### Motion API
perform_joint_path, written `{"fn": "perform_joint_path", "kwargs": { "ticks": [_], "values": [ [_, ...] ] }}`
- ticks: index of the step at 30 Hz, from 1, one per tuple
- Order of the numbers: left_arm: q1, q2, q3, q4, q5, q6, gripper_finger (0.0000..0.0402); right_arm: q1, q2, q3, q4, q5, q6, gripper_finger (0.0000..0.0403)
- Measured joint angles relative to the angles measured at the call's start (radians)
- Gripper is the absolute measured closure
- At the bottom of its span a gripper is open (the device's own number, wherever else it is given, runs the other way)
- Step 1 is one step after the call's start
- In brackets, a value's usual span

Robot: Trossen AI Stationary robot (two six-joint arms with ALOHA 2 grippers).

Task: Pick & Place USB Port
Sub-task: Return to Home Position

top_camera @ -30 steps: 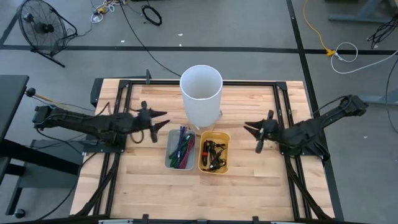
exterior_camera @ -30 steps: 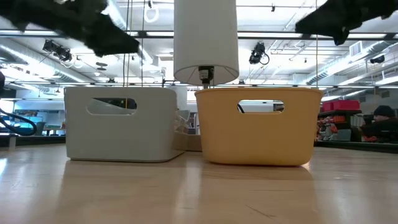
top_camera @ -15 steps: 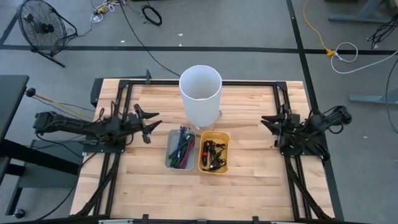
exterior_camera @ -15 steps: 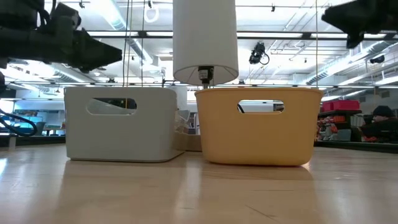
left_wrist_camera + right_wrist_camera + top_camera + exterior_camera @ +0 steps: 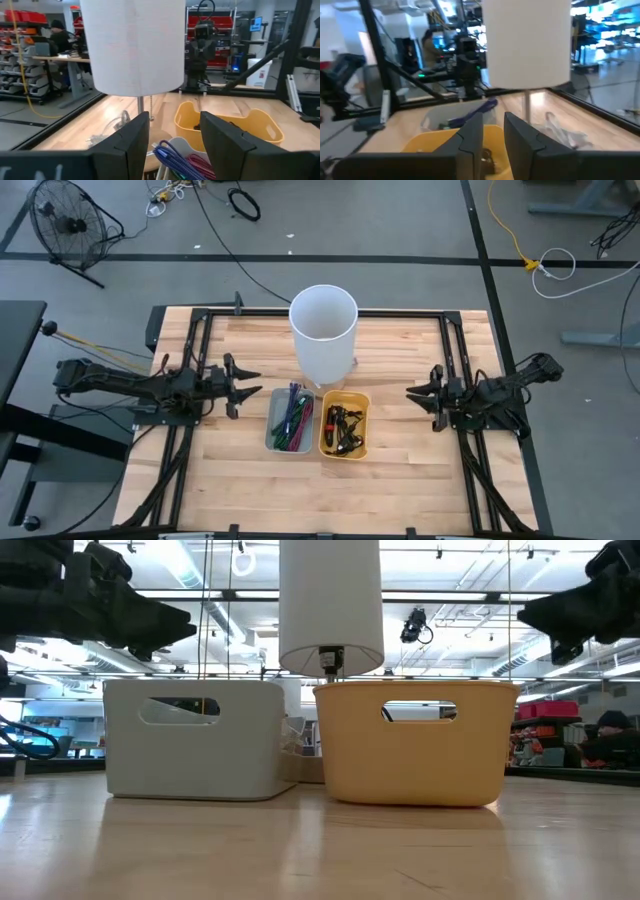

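Observation:
Two small bins stand side by side at mid-table. The grey bin holds coloured cables. The yellow bin holds dark USB parts. My left gripper hovers level to the left of the grey bin, open and empty, its fingers pointing at the bins. My right gripper hovers level to the right of the yellow bin, its fingers a narrow gap apart with nothing between them. Both hang above bin-rim height in the low view.
A tall white cylinder stands on a thin stem just behind the bins, between the two grippers. Black frame rails run along the table's left, right and far sides. Bare wood lies in front of the bins. People sit in the room beyond.
Both arms have sunk and drawn back from the bins, the left toward the table's left edge, the right toward the right edge. Both grippers have tipped up from slanting down to level. The bins and their contents have not moved.

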Motion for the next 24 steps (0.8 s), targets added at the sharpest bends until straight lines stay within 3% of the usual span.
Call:
{"fn": "perform_joint_path", "kwargs": {
  "ticks": [6, 11, 24],
  "values": [
    [0.0, 0.0, 0.0, 0.016, 0.035, 0.02, 0.022, 0.0, -0.003, 0.002, 0.098, -0.165, -0.103, 0.0323],
    [0.0, 0.0, 0.0, -0.029, -0.008, -0.002, 0.022, 0.0, -0.001, 0.002, 0.028, -0.169, 0.021, 0.0323],
    [0.0, 0.0, 0.0, -0.026, -0.01, -0.005, 0.022, 0.0, -0.001, 0.002, 0.007, -0.166, 0.019, 0.0323]
  ]
}}
